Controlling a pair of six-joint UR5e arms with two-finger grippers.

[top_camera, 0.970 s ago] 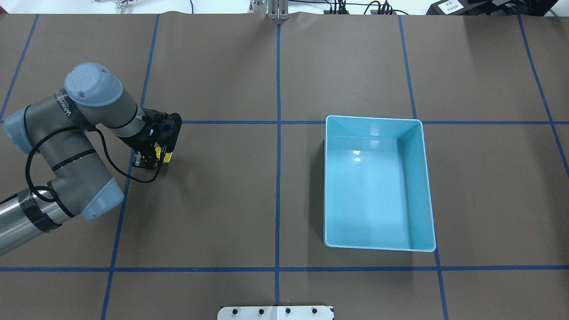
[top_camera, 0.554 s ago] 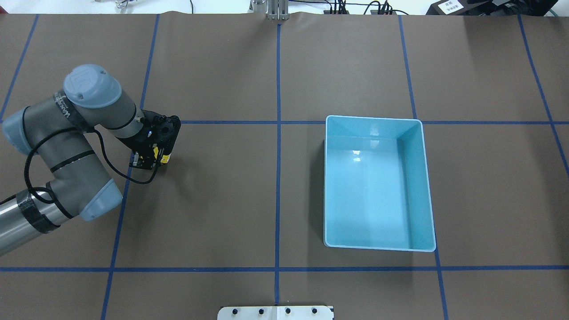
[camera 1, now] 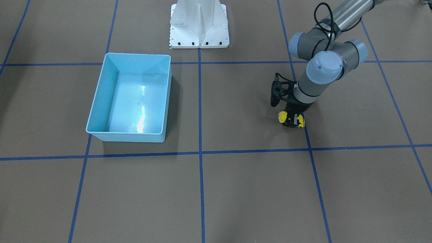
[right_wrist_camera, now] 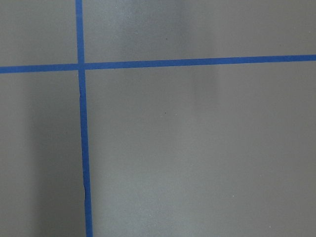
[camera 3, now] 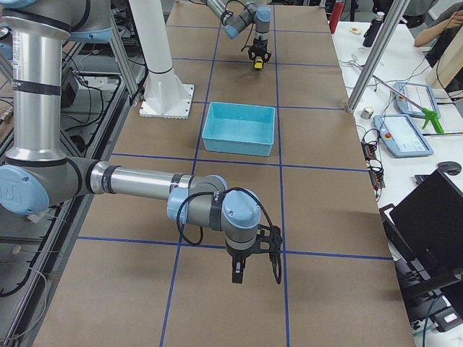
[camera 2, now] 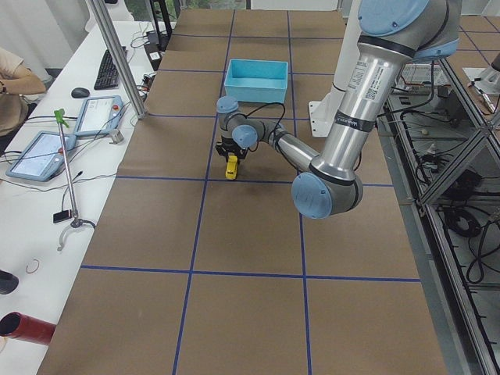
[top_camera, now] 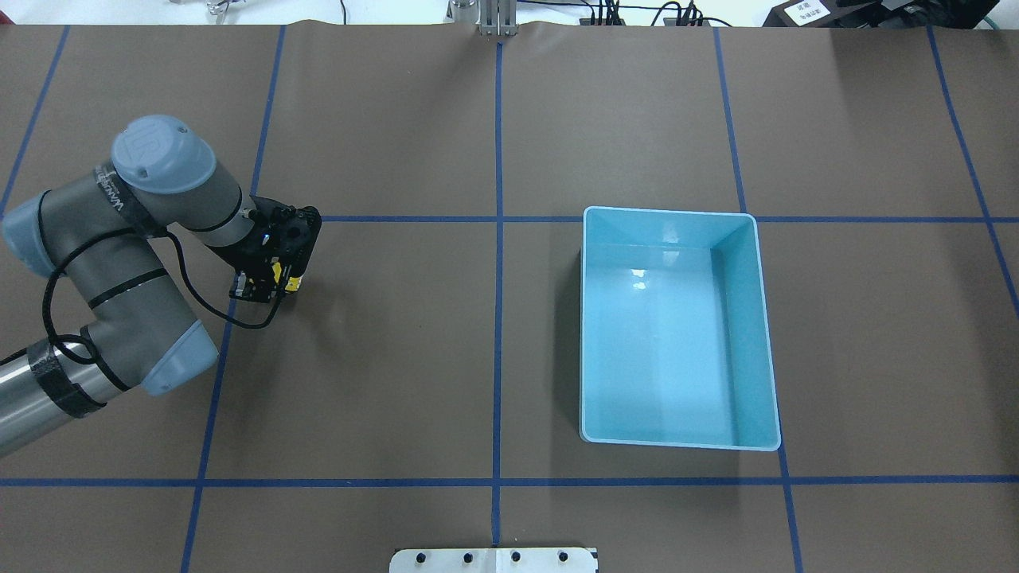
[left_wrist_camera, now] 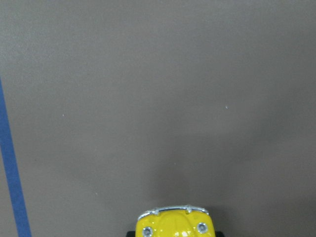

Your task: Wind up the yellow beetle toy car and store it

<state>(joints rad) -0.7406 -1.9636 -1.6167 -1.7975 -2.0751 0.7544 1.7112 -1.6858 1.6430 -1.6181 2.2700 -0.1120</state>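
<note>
The car point(camera 1: 282, 117) sits low against the worktop point(top_camera: 398, 358), toward its left end and about midway between the robot's edge and your own. I can't tell whether the wheels are pressed down or just clear. The left hand point(camera 1: 292, 120) comes at it from above and is closed on its sides, so the wrist view shows you only the nose point(left_wrist_camera: 177, 226) poking out underneath. Keeping it down there and not lifting it looks like the winding step, since the wheels must bear on the surface for a drag to load the spring. The bin point(top_camera: 752, 334) stands open-topped in the right half, well apart from the car, so storing is not yet done. The right hand point(camera 3: 239, 276) hangs over the worktop's right end, out of the way, and you can't tell from here whether it is open or closed.
</note>
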